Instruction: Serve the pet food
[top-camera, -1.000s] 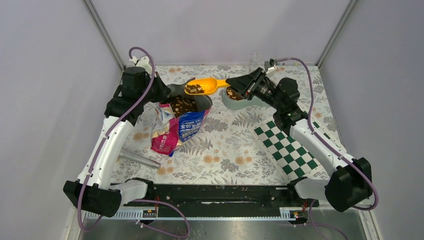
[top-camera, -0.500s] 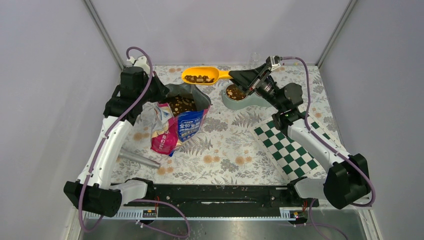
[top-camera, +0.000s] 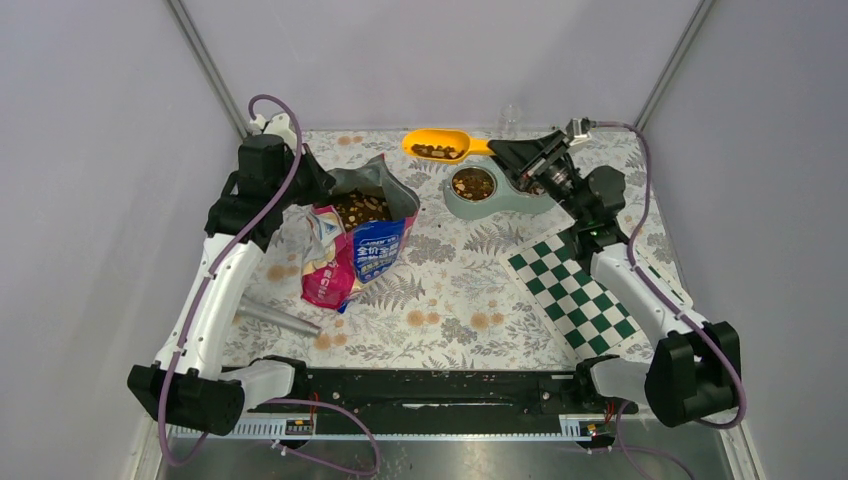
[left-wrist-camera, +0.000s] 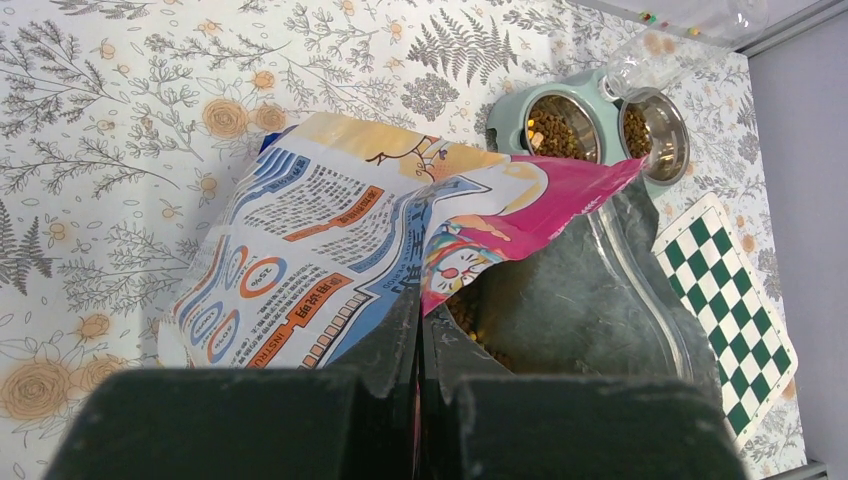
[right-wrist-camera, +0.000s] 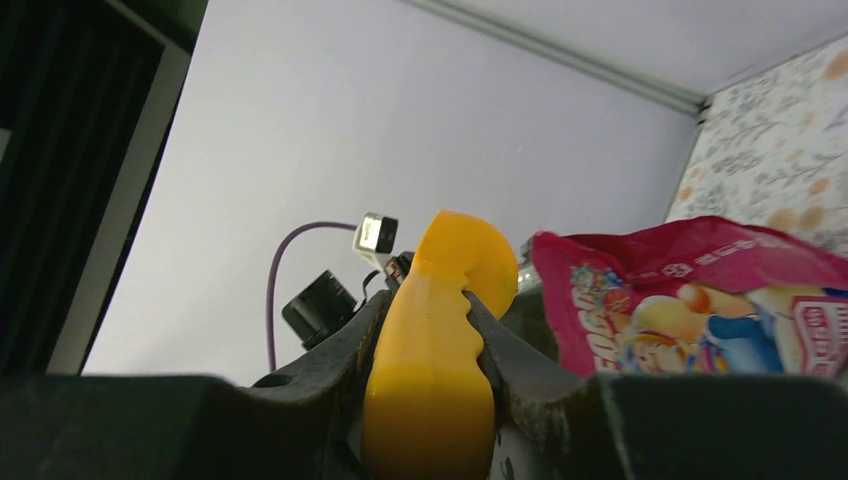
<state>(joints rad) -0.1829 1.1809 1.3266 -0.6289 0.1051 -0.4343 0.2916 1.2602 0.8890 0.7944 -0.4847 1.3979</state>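
Pet food (top-camera: 436, 151) heaped in the scoop (top-camera: 470, 147), carried roughly level, up off the desk (top-camera: 450, 300) near its far edge. From above, just behind and left of the feeder (top-camera: 505, 205); cannot tell whether actually over a bowl yet. More pet food in one feeder bowl (left-wrist-camera: 560, 125), already well filled, and down in the open bag (top-camera: 355, 250). Second bowl (left-wrist-camera: 655, 130) next to a clear bottle (left-wrist-camera: 680, 40) in the left wrist view, some pellets visible, fill level unclear.

Right jaws pinching the scoop handle, orange plastic wedged between both fingers in the right wrist view. Left jaws pressed together on the bag's top edge, holding the mouth open and the bag upright.

Step in hand, by my read: transfer leg, bag to feeder. Load taken, pour not yet started.

Next move, as a judgement:
- bring the scoop mouth squarely over a bowl, lower toward the rim
- roll the wrist slowly to tip the load out, no jerks
- watch the fuller bowl: little room left, likely overflow onto the desk
- hold the left grip as is, otherwise risk of the bag slumping and spilling

Checkered mat (top-camera: 575, 290) and metal tube (top-camera: 278, 318) well apart from the action, not in the path.
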